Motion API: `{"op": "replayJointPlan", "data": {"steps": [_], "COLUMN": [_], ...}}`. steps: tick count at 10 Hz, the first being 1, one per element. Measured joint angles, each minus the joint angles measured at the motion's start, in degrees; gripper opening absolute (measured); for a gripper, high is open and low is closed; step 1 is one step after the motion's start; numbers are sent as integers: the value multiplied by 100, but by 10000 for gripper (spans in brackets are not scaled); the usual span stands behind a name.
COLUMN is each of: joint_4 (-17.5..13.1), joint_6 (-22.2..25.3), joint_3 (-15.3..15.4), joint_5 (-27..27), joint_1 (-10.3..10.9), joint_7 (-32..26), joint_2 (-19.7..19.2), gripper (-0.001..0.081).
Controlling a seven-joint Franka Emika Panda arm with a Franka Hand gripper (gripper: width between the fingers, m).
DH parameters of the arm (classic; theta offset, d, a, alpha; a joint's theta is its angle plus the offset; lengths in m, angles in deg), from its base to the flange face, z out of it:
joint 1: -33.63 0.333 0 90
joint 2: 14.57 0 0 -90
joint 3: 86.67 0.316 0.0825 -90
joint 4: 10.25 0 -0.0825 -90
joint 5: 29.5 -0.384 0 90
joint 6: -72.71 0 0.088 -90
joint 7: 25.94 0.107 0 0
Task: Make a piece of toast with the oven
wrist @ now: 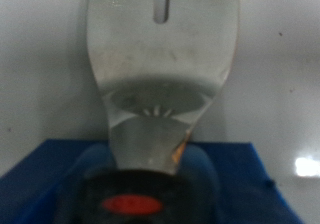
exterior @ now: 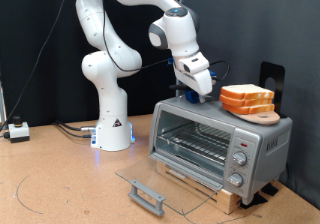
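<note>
Hand (exterior: 196, 87) hangs low over the top of the oven (exterior: 215, 144), at the end toward the exterior view's left. Wrist view: a flat metal spatula (wrist: 162, 79), slotted, dull brushed steel, blade widening away from a neck set into a black grip with a red mark, blue parts either side. The fingers themselves are hidden, so I cannot tell how far apart they stand or whether it is clamped in the hand.

Oven: boxy, silver-grey, two round knobs down its right end. Glass door (exterior: 165, 187) is dropped fully open, lying flat near the wooden surface (exterior: 60, 184), grey bar handle at its outer edge. Wire rack visible inside.

Stack of bread slices (exterior: 246, 99), orange-tan crust, pale faces, sits on the oven top on a small wooden board, just beside the hand.
</note>
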Motion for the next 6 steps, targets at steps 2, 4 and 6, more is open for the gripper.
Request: {"op": "replayJointPlan", "data": {"steps": [2, 4, 6], "joint_4": [-5, -37, -38], "joint_6": [-4, -6, -6], "joint_3": [0, -3, -11], "joint_5": [-2, -5, -6], "joint_1": [0, 0, 0], "joint_7": [0, 0, 0], "joint_2": [-32, -30, -29], "gripper": [602, 399, 399]}}
